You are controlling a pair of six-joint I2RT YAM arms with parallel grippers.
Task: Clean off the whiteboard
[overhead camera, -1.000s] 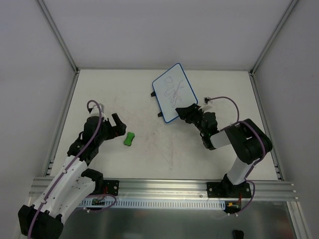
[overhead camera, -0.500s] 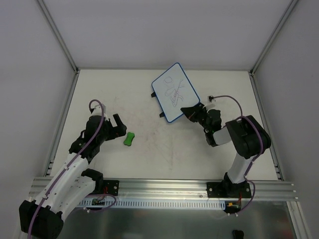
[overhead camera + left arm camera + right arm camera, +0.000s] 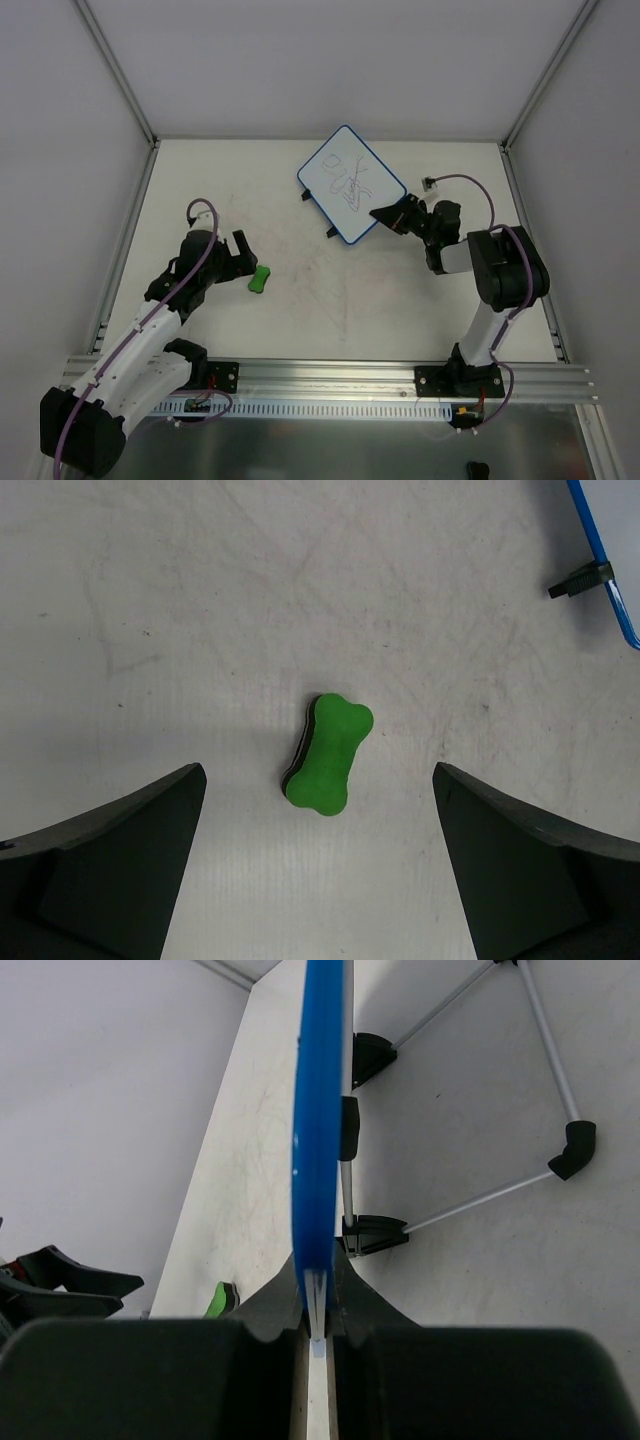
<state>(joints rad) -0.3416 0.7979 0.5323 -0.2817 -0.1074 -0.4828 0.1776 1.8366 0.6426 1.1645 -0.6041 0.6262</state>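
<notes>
On the table [image 3: 300, 300], the right gripper [image 3: 384, 214] is pinching the rigid, likely light whiteboard [image 3: 345, 190] by its frame; the left gripper [image 3: 240, 258] is gaping empty.

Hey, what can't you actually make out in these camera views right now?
- Whiteboard scribbles: too small to read in top view; right wrist sees only the board's edge.
- Whiteboard, left wrist: cut off by the right frame edge.
- Eraser underside, left wrist: hidden by its green top.
</notes>
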